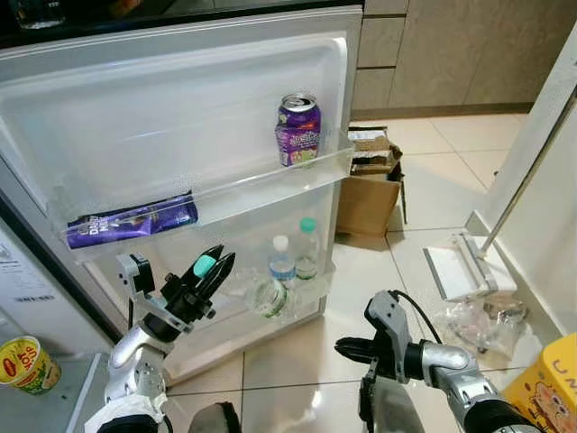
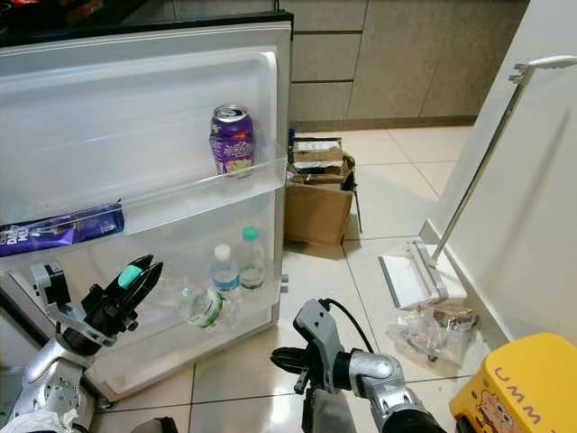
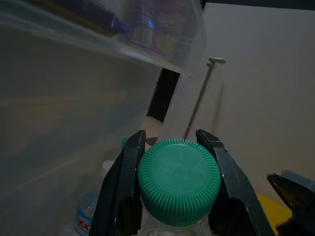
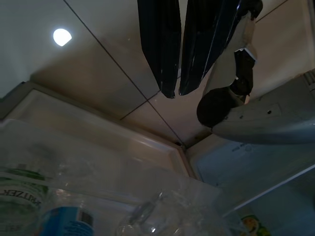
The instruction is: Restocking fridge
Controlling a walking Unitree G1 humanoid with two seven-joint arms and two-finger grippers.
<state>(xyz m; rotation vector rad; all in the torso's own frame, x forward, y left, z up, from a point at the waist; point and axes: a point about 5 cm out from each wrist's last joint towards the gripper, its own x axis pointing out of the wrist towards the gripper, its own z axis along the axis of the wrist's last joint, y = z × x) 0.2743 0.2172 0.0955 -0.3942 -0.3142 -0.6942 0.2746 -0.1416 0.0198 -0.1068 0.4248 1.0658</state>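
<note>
The fridge door (image 1: 180, 117) stands open in front of me. Its upper shelf holds a purple can (image 1: 298, 130) and a purple packet (image 1: 131, 221) lying flat. My left gripper (image 1: 221, 258) is shut on the green cap (image 3: 178, 182) of a clear bottle, held just in front of the lower door shelf (image 1: 311, 289). Two water bottles (image 1: 282, 262) stand upright on that shelf, and the held bottle (image 1: 269, 296) is tilted beside them. My right gripper (image 1: 347, 347) hangs low over the floor tiles, right of the door, shut and holding nothing.
A cardboard box (image 1: 370, 194) sits on the floor past the door's edge. A white stand base (image 1: 460, 271), a crumpled plastic bag (image 1: 478, 320) and a yellow box (image 1: 545, 388) are on the right. A yellow tin (image 1: 22, 361) sits at the lower left.
</note>
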